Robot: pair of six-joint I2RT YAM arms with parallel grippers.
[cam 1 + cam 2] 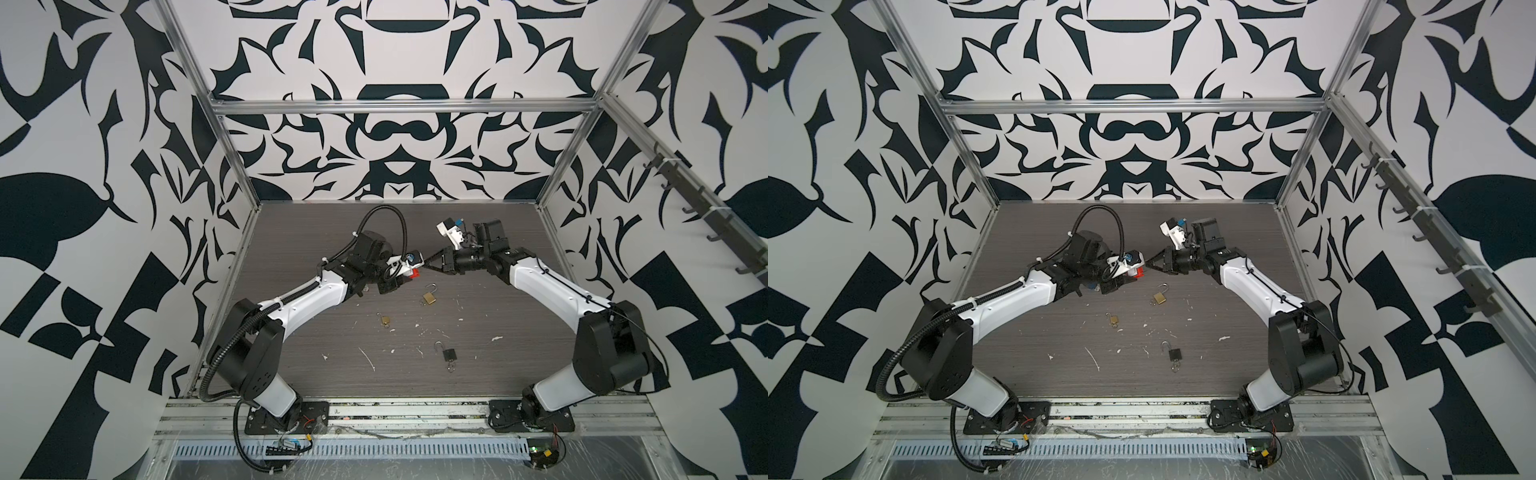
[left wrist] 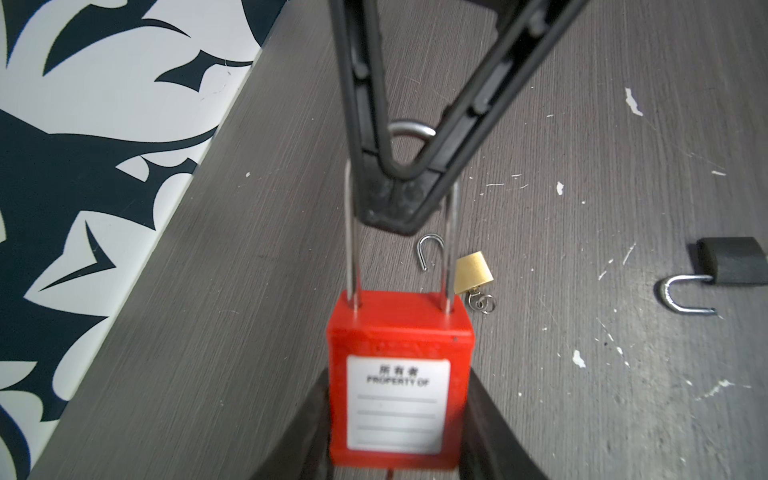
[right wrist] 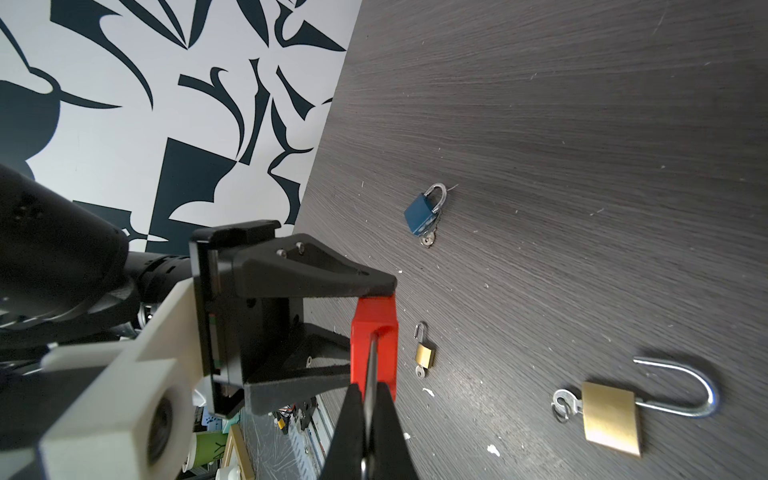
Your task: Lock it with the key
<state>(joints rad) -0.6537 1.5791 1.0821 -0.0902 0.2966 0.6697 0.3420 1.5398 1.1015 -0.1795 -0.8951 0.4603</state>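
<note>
Pointing its long steel shackle (image 2: 409,126) toward the right arm, the red plastic padlock (image 2: 399,374) sits above the grey wood-grain tabletop (image 1: 311,232), long axis running left to right. The left gripper (image 3: 372,332), partly open, clamps the padlock's body. The right gripper (image 2: 395,203), closed, pinches the shackle. Black-and-white patterned walls (image 1: 395,145) surround the table.

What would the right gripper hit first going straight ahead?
Probably the body of the red padlock, held by the left gripper; the right gripper, shut, sits by its shackle, depth unclear.
</note>
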